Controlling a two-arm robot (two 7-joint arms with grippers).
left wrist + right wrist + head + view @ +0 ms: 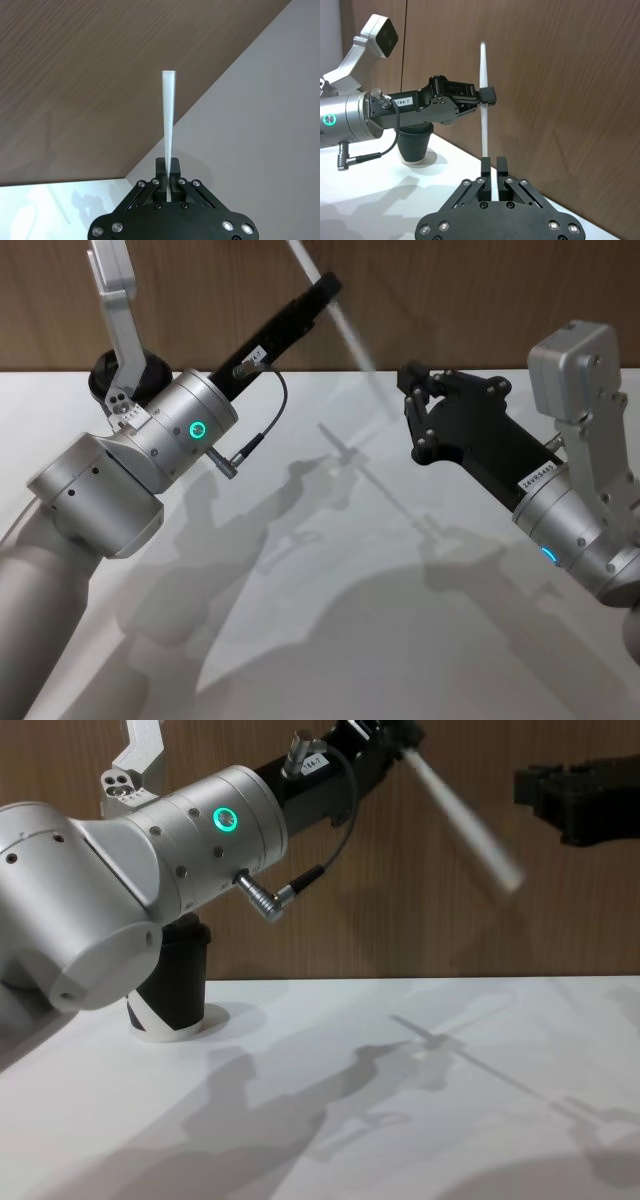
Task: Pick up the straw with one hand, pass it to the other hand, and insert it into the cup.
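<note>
left gripper (328,287) clamped straw (352,332) near mid-length | right gripper (494,164) was empty; jaws a narrow slit apart, by its lower end | straw looked light, crushable, slick; take lower half gently

Bright overhead light — soft, overlapping grey shadows across white table (320,400) (straw (352,332) shadow thin).

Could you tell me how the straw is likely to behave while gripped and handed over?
The straw looks straight with both ends free beyond the left gripper, so it is probably stiff enough not to droop. Being so thin, it is likely very light. Its smooth round wall may pivot or slip in a pinch.
</note>
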